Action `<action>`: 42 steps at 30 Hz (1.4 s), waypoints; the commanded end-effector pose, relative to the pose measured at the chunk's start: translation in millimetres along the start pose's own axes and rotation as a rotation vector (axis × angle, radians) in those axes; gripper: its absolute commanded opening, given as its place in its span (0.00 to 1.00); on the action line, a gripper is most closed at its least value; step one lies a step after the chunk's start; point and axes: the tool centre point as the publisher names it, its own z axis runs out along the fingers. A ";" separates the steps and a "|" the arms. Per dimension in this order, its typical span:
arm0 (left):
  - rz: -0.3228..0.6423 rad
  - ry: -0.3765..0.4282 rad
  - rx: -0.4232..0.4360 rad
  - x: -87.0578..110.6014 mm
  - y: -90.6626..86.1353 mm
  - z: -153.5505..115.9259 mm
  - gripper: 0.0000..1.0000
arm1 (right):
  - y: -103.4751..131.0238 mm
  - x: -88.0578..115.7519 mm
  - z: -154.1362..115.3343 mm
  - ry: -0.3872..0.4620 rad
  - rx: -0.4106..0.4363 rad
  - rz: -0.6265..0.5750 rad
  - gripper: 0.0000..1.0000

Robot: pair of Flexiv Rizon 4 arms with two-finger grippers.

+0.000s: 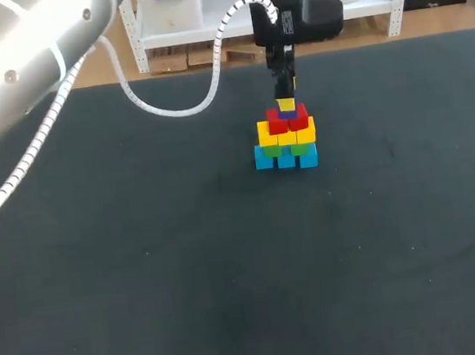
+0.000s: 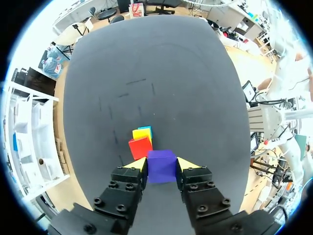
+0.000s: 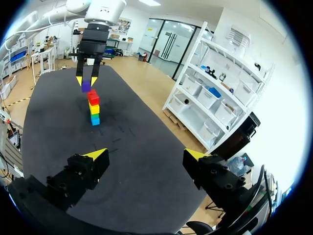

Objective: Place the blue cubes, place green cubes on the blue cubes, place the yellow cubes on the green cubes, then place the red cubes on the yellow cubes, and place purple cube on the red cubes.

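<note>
Your left pincer clamps purple cube, upper middle of head frame, just over red cubes; judged lined up for capping stack. Right pincer gaping, empty, well clear of stack.

Gripper low over dark table, black fingers, yellow tips pressed to opposite sides of purple cube. Purple cube held square, top face showing. Just ahead of it, lower down: red cube, edge of yellow cube showing past it, sliver of blue cube past that. Whether purple touches red: cannot tell. Faint dark marks on table farther ahead.
</note>
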 end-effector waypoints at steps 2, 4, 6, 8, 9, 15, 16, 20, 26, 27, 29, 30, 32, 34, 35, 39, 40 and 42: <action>0.004 0.005 0.021 -3.5 6.8 0.1 0.00 | 0.8 0.3 -0.6 0.000 0.003 0.000 1.00; 0.004 0.008 0.019 -4.2 7.6 0.9 0.00 | 0.8 0.3 -0.6 0.000 0.003 0.000 1.00; 0.004 0.008 0.018 -3.7 9.8 2.0 0.00 | 0.8 0.3 -0.6 0.000 0.003 0.000 1.00; 0.003 0.012 0.014 -3.4 11.4 2.4 0.00 | 0.8 0.3 -0.6 0.000 0.003 0.000 1.00; 0.003 0.014 0.011 -3.1 12.5 2.4 0.00 | 0.8 0.3 -0.6 0.000 0.003 0.000 1.00; -0.005 0.021 0.004 -0.5 17.7 3.5 0.00 | 0.8 0.3 -0.6 0.000 0.003 0.000 1.00; -0.006 0.022 0.004 -0.4 17.7 3.3 0.00 | 0.8 0.3 -0.6 0.000 0.003 0.000 1.00; -0.008 0.023 0.004 0.7 19.2 3.9 0.00 | 0.8 0.3 -0.6 0.000 0.003 0.000 1.00; -0.007 0.029 0.010 1.7 21.4 6.1 0.03 | 0.8 0.3 -0.6 0.000 0.003 0.000 1.00; -0.007 0.028 0.011 1.8 21.8 6.4 0.04 | 0.8 0.3 -0.6 0.000 0.003 0.000 1.00; -0.006 0.026 0.014 2.0 23.2 7.5 0.07 | 0.8 0.3 -0.6 0.000 0.003 0.000 1.00; -0.007 0.026 0.015 2.0 23.7 8.0 0.08 | 0.8 0.3 -0.6 0.000 0.003 0.000 1.00; -0.007 0.025 0.018 1.9 24.0 8.4 0.09 | 0.8 0.3 -0.6 0.000 0.003 0.000 1.00; -0.007 0.026 0.017 1.5 24.6 8.2 0.09 | 0.8 0.3 -0.6 0.000 0.003 0.000 1.00; -0.008 0.027 0.016 1.4 24.9 8.1 0.09 | 0.8 0.3 -0.6 0.000 0.003 0.000 1.00; -0.011 0.030 0.013 1.2 26.1 8.5 0.11 | 0.8 0.3 -0.6 0.000 0.003 0.000 1.00; -0.012 0.031 0.013 1.1 26.3 8.7 0.11 | 0.8 0.3 -0.6 0.000 0.003 0.000 1.00; -0.013 0.032 0.011 0.8 26.4 8.8 0.13 | 0.8 0.3 -0.6 0.000 0.003 0.000 1.00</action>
